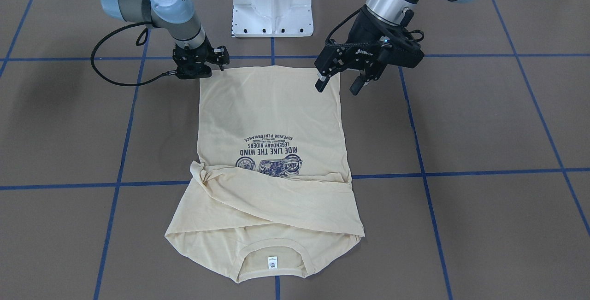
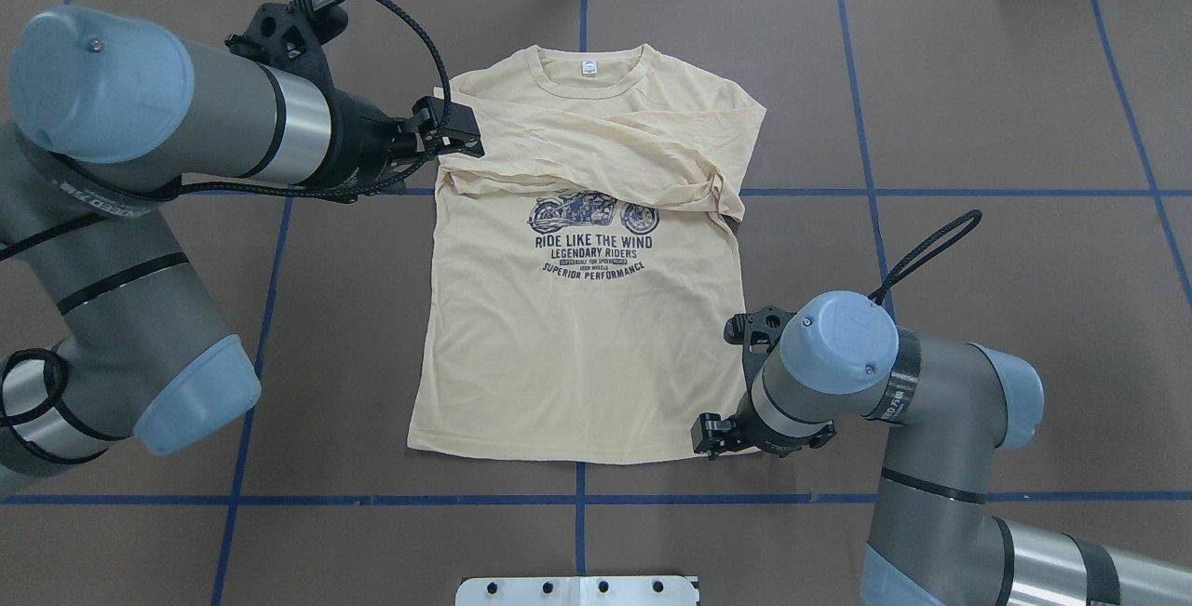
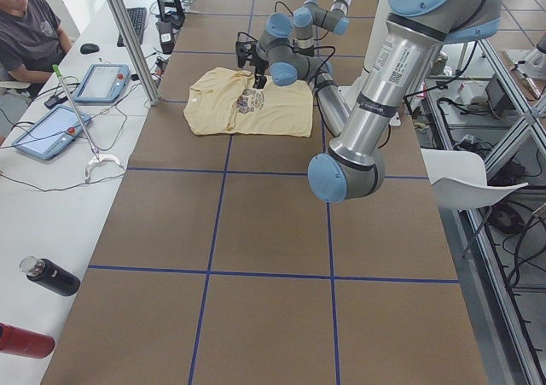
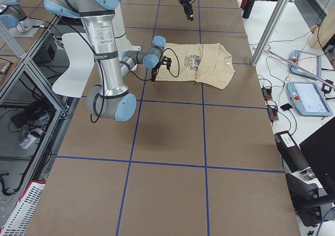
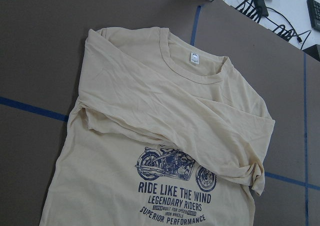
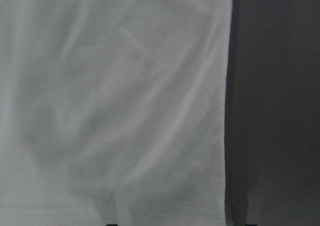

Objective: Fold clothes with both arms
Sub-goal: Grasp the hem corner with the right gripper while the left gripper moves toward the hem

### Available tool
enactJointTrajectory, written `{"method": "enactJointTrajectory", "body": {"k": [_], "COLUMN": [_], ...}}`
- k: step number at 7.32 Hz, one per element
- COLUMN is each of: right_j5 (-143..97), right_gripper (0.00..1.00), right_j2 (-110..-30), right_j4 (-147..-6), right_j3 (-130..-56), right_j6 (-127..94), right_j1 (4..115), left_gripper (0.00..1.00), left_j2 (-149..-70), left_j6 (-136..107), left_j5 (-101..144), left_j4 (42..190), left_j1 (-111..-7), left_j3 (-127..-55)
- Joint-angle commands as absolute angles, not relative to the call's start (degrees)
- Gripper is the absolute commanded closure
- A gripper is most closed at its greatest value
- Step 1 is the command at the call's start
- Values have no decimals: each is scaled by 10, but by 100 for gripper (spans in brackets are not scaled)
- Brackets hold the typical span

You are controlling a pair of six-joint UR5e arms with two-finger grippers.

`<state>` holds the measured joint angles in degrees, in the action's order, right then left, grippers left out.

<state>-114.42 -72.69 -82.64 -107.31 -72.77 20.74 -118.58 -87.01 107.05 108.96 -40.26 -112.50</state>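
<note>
Shirt (image 2: 568, 355) flat on the table (image 2: 978, 122), one gripper at each side.
The right gripper (image 1: 199, 73) sat low at the near hem corner, the cloth spreading to its left and ahead of it. The left gripper (image 1: 337, 87) hung high over the opposite edge. Folded sleeves (image 2: 605, 145) crossed the chest ahead of both, the collar (image 2: 587, 85) lay farthest, and the base (image 1: 272, 9) stood behind them.
</note>
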Motion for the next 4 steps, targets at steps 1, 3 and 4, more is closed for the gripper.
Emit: {"method": "enactJointTrajectory", "body": {"k": [1, 3, 4], "right_j5": [-1145, -1147, -1147], "right_gripper": [15, 15, 15], "right_j2": [-728, -730, -730], "right_j4": [-828, -829, -831], "right_j3": [-1072, -1073, -1074], "right_j6": [-728, -728, -729], "right_j1": [208, 211, 211], "left_gripper": [1, 1, 1], "left_j2": [-1187, -1187, -1188], "left_j6": [-870, -870, -870], "left_j5": [1071, 1071, 1071], "left_j4": [1090, 1090, 1090], "left_j1": [-402, -401, -402], "left_j3": [-1125, -1125, -1125]}}
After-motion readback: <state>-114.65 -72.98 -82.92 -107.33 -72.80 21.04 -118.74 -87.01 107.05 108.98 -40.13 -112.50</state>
